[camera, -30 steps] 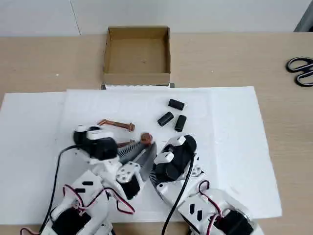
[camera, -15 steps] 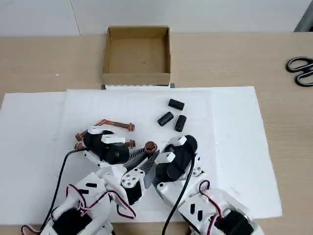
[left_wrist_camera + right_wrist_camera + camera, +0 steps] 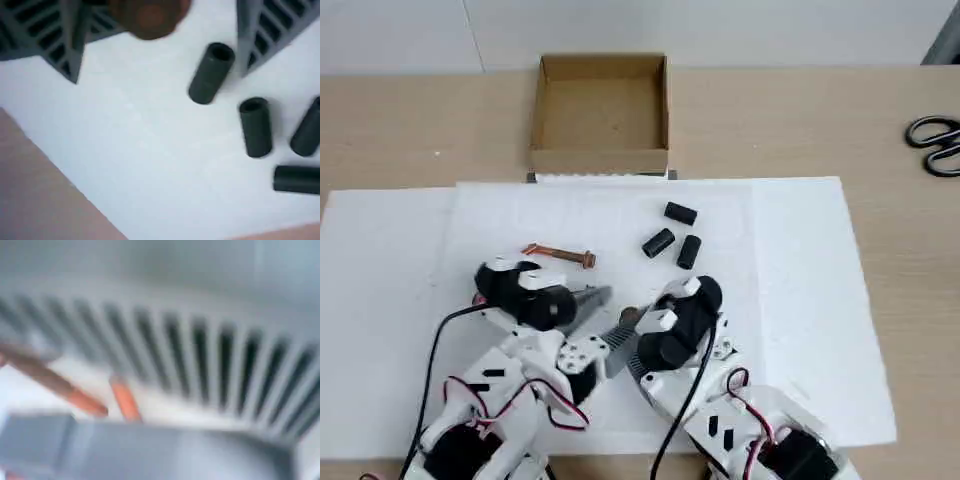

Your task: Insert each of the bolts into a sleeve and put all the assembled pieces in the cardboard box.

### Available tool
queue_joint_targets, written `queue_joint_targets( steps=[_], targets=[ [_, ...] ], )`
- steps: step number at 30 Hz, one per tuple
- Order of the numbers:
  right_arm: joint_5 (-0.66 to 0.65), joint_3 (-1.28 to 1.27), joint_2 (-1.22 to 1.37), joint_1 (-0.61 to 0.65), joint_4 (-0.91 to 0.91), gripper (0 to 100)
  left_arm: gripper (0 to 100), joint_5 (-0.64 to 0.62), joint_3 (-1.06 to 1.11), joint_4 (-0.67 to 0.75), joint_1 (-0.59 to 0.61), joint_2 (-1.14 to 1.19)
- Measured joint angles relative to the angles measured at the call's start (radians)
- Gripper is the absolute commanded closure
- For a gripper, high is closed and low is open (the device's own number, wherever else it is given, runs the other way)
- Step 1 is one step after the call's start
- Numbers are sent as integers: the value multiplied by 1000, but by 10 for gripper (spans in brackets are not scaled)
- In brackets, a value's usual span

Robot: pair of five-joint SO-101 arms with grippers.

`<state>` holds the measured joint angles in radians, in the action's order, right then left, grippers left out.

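Note:
The cardboard box (image 3: 601,158) stands open beyond the white mat. Three black sleeves (image 3: 659,242) lie on the mat in the high view; the left wrist view shows several of these sleeves (image 3: 210,73) beyond its fingers. One copper bolt (image 3: 560,254) lies flat left of them. My left gripper (image 3: 617,312) is open, its ribbed fingers (image 3: 62,37) wide apart. A copper bolt head (image 3: 150,15) hangs between them, close to one finger; I cannot tell what holds it. The right arm (image 3: 678,318) sits beside it. Two copper bolts (image 3: 55,383) show past a ribbed finger (image 3: 200,375).
Scissors (image 3: 935,145) lie on the wooden table at the far right. The white mat (image 3: 790,270) has bare room to the right of the sleeves. Cables trail from both arms at the near edge.
The left arm swung back to the left and its fingers spread apart. The bolt head sank lower between the two arms. The bolts beside the left arm are now partly hidden in the high view.

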<state>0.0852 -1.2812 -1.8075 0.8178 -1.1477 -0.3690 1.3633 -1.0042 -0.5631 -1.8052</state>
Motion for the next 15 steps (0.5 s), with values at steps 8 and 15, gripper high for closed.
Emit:
queue_joint_targets(
  steps=[8,15],
  targets=[
    [0,-2,0,-29,0,995,818,12,-80,0,12,0],
    [0,-2,0,-32,0,995,988,20,-199,0,29,0]
  ],
)
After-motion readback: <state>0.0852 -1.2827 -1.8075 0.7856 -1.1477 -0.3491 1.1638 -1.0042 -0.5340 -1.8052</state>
